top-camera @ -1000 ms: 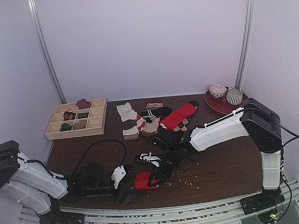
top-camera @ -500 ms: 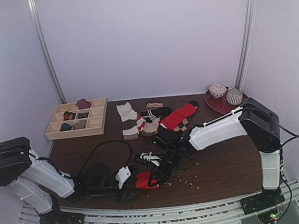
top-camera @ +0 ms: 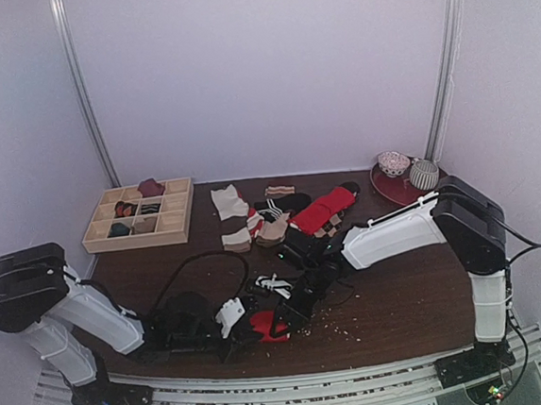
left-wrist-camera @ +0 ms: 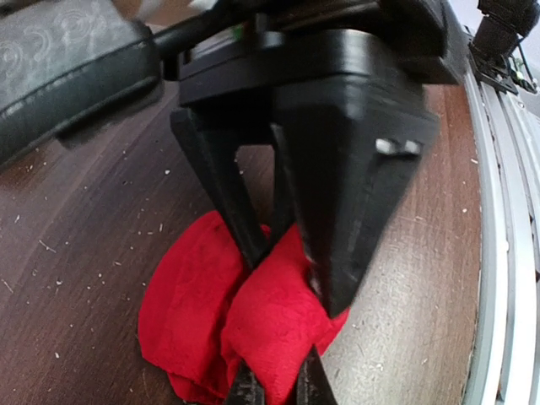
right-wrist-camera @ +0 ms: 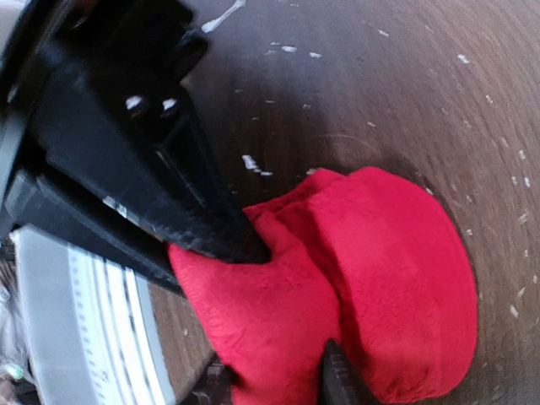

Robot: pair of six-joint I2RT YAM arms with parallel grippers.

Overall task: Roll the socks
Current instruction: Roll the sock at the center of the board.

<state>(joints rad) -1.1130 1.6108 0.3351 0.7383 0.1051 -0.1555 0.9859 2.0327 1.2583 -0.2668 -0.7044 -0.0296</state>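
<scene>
The socks show as a bright red bundle (top-camera: 265,328) lying on the brown table near its front edge, folded into two lobes (left-wrist-camera: 194,312) (right-wrist-camera: 388,270). My left gripper (top-camera: 249,329) reaches it from the left. Its jaws (left-wrist-camera: 277,390) are shut on a fold of the red fabric. My right gripper (top-camera: 286,315) comes down from the right. A thick lobe of the same fabric sits pinched between its fingers (right-wrist-camera: 278,384). The two grippers meet tip to tip over the bundle. Only red cloth shows in the bundle.
A black-and-white part of my right gripper shows just behind the bundle. A pile of other socks (top-camera: 281,216) sits mid-back, a wooden compartment box (top-camera: 139,214) back left, a red plate (top-camera: 391,192) with balls back right. A black cable (top-camera: 195,262) loops left. The metal rail (top-camera: 287,391) borders the front.
My left arm has slid right to the red bundle and its jaws have closed on the fabric. My right gripper has stayed on the bundle.
</scene>
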